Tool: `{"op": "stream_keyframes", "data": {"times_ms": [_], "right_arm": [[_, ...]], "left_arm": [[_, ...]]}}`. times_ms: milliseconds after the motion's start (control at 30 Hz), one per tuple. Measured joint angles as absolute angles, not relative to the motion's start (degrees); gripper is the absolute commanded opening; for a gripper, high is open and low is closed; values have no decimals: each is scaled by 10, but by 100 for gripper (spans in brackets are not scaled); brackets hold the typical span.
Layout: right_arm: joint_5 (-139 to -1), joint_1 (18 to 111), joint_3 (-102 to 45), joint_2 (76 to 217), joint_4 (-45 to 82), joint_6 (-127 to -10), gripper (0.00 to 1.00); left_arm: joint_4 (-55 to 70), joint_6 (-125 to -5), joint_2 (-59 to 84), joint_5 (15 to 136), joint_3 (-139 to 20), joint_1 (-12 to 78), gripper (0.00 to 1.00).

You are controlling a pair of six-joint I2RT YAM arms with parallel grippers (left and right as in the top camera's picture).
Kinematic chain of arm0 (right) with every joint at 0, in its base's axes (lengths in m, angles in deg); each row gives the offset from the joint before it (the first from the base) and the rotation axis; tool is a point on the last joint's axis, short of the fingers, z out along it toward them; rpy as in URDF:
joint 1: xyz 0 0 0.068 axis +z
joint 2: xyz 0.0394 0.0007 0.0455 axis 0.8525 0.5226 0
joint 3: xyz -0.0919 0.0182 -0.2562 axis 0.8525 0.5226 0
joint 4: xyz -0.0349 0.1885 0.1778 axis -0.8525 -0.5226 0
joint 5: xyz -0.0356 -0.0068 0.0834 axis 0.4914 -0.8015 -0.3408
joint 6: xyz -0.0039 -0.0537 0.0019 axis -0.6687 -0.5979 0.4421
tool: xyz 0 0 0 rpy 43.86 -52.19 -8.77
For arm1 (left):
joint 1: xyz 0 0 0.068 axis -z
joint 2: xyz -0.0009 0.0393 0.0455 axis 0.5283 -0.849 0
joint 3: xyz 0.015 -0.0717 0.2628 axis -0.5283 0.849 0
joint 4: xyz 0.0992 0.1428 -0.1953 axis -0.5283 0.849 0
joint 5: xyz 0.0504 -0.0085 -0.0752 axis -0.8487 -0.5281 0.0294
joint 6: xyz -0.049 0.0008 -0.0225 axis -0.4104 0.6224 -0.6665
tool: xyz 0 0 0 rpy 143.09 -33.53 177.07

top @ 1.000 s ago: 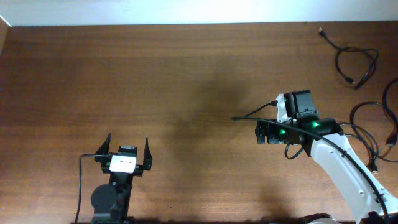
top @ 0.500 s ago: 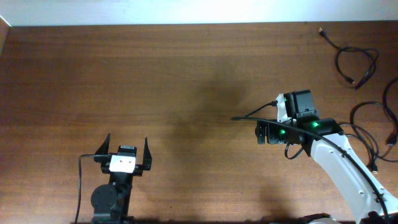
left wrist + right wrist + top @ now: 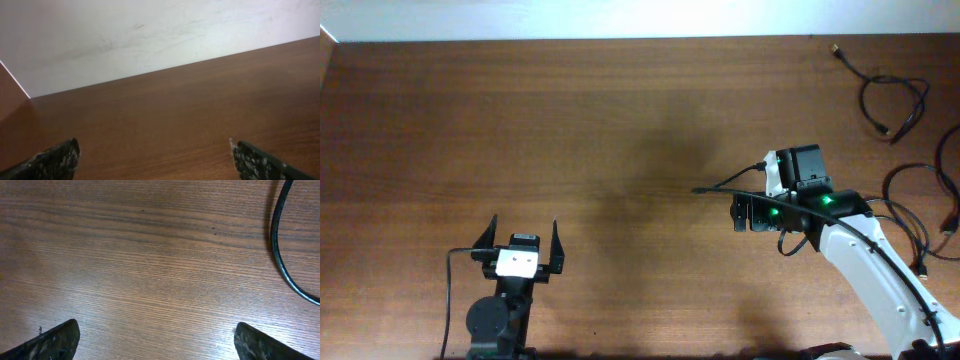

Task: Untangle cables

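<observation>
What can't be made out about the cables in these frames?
Overhead: cables at the right edge, cut off by the frame and partly covered by the right arm; tangled or not, unclear.
Overhead: looped cable top right, plug type too small to tell.
Right wrist: black cord, cut by top and right edges; which cable it is, unclear.

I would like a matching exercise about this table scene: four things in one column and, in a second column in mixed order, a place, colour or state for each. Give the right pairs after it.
Things:
1. left claw
2. right claw
3. looped cable
4. table

Descriptions:
a. brown wood grain
b. lying at the far right corner
c. open, at the near left of the table
d. open, right of the middle, over bare wood

Pairs: 1-c; 2-d; 3-b; 4-a
</observation>
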State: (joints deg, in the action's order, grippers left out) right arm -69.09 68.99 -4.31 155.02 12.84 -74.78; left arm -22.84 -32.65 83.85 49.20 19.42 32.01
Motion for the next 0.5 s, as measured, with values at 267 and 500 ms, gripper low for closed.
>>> {"op": "stream_keyframes", "data": {"times_ms": [267,500], "right_arm": [[-691,690,-43,1550,128,-748,98],[-625,690,-43,1550,181,-748,98]], "left_arm": [[-228,-326,839,492,194,320,99],[-228,-326,839,492,194,320,99]]}}
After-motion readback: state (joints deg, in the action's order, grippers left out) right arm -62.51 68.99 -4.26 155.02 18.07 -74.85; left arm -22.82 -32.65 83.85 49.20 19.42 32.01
